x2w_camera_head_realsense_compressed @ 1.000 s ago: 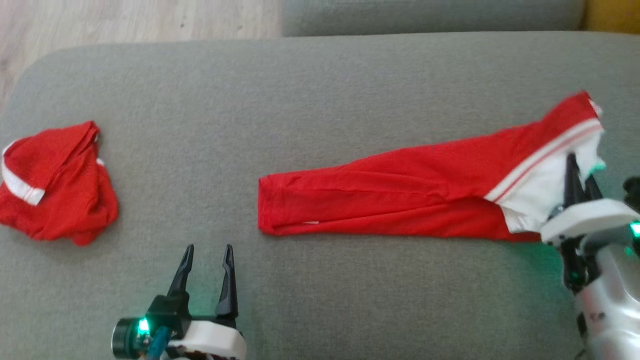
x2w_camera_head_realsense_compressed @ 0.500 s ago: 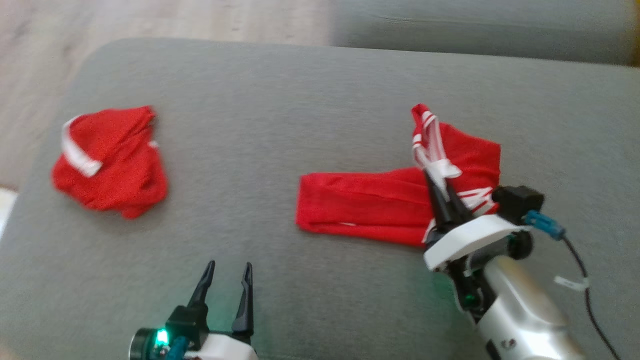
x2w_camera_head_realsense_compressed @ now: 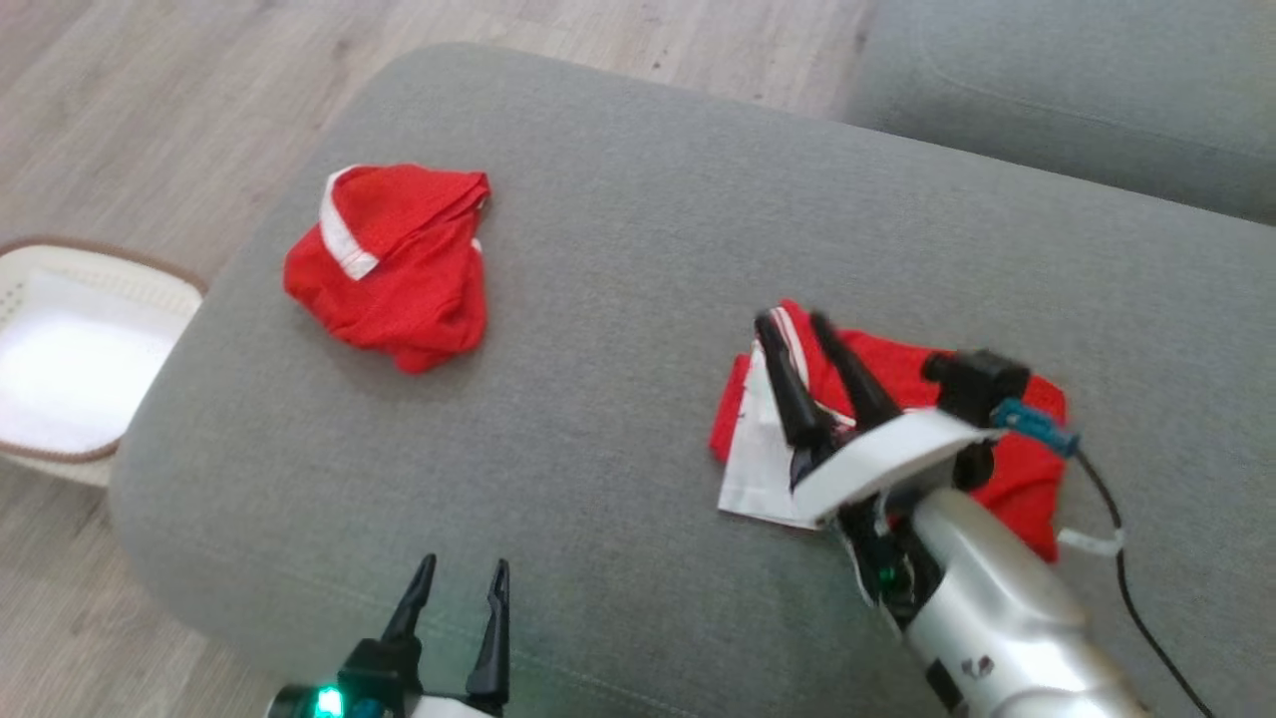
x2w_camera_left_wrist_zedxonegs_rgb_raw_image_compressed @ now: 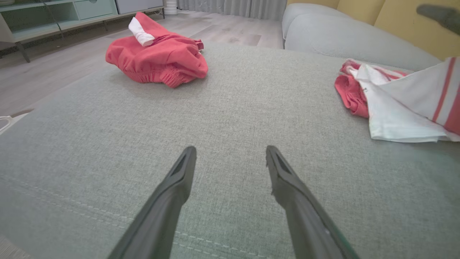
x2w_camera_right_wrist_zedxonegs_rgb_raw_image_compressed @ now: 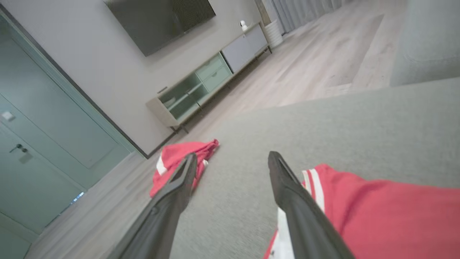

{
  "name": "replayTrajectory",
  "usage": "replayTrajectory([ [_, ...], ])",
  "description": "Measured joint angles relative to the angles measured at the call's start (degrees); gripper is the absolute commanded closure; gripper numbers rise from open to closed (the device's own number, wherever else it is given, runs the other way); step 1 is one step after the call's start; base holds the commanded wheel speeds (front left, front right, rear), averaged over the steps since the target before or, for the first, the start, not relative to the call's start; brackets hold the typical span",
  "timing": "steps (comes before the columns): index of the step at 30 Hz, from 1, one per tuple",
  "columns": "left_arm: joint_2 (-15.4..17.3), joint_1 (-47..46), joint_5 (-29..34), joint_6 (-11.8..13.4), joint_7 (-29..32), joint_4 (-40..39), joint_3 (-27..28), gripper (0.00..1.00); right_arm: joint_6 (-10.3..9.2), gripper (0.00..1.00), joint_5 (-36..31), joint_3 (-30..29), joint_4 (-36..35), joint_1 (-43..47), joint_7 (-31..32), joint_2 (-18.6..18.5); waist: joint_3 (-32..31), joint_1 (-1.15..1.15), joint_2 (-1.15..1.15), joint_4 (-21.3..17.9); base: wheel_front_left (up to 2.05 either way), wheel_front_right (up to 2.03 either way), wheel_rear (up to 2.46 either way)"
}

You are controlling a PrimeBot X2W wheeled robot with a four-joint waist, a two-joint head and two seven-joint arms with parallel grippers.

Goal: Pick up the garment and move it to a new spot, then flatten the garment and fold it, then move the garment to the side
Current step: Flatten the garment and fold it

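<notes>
The garment is a pair of red trousers with white stripes and a white lining, lying doubled over on the right of the grey sofa cushion. My right gripper hovers over its left edge, open, with nothing between its fingers. From the right wrist, that gripper has the red cloth just below and to its right. My left gripper is open over bare cushion at the near edge. Its own view puts the left gripper well to the left of the garment.
A second crumpled red garment with a white band lies at the cushion's far left corner, also in the left wrist view. A white basket stands on the wooden floor left of the sofa. Another sofa section lies behind.
My right gripper carried the waist end leftwards over the legs, doubling the garment up, then opened and let go. The head camera turned left. The left gripper moved a short way over the cushion.
</notes>
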Motion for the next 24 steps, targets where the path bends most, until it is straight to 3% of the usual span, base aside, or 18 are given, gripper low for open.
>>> replayTrajectory([
  [2, 0.0, 0.1, 0.0, 0.3, 0.0, -0.5, 0.6, 0.0, 0.0, 0.0, -0.9, -2.2, -2.9, -0.1, 0.0, 0.4, -0.2, 0.0, 0.0, -1.0, 0.0, 0.0, 0.0],
  [6, 0.0, -0.2, 0.2, 0.9, 0.0, -2.2, 1.8, 0.0, 0.0, 0.0, -8.8, -11.1, -6.8, 1.1, 0.0, 0.3, -0.4, 0.01, 0.0, -4.6, 0.0, 0.0, 0.0],
  [14, 0.0, -2.1, 0.4, 2.0, 0.0, -3.3, 3.8, 0.0, 0.0, 0.0, -21.9, -25.9, -8.2, 11.1, 0.0, 0.3, -0.6, 0.01, 0.0, -12.5, 0.0, 0.0, 0.0],
  [24, -0.1, -1.1, 3.3, 3.3, 0.0, -4.1, 8.0, 0.0, 0.0, 0.0, -28.9, -30.5, -9.2, 17.6, 0.0, 0.4, -2.2, 0.01, 0.0, -20.0, 0.0, 0.0, 0.0],
])
